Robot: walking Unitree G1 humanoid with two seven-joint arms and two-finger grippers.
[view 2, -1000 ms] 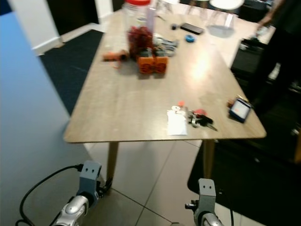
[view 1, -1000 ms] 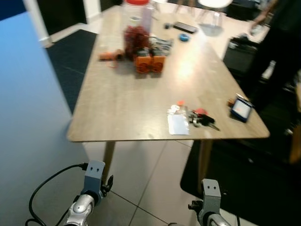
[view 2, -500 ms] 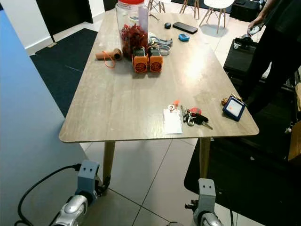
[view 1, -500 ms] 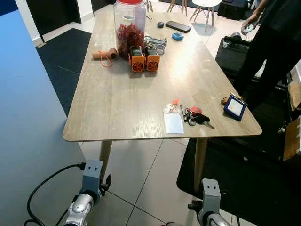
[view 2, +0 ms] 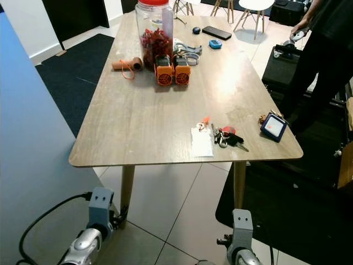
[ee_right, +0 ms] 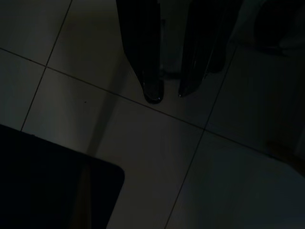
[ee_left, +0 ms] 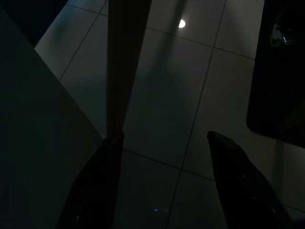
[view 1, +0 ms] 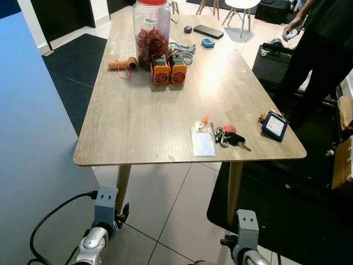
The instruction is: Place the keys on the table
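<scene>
A bunch of keys (view 1: pixel 228 136) with red and black fobs lies on the wooden table (view 1: pixel 143 116), close to its near right corner, beside a white card (view 1: pixel 202 144). Both of my arms hang low, below and in front of the table edge: the left arm (view 1: pixel 103 220) and the right arm (view 1: pixel 246 236). In the dark left wrist view my left gripper (ee_left: pixel 164 137) is open over the floor tiles beside a table leg (ee_left: pixel 125 62). In the right wrist view my right gripper (ee_right: pixel 167 94) points at the floor with its fingers close together and nothing between them.
At the table's far end stand a big jar (view 1: pixel 151 28), two orange devices (view 1: pixel 169 70), a phone (view 1: pixel 208 31) and small items. A blue-framed gadget (view 1: pixel 274 126) sits at the right edge. A person in black (view 1: pixel 325 49) stands at the right. A blue wall (view 1: pixel 30 165) rises on my left.
The head view was blurred a second ago and has sharpened and shifted slightly. The keys and the other things on the table have stayed put. My arms still hang.
</scene>
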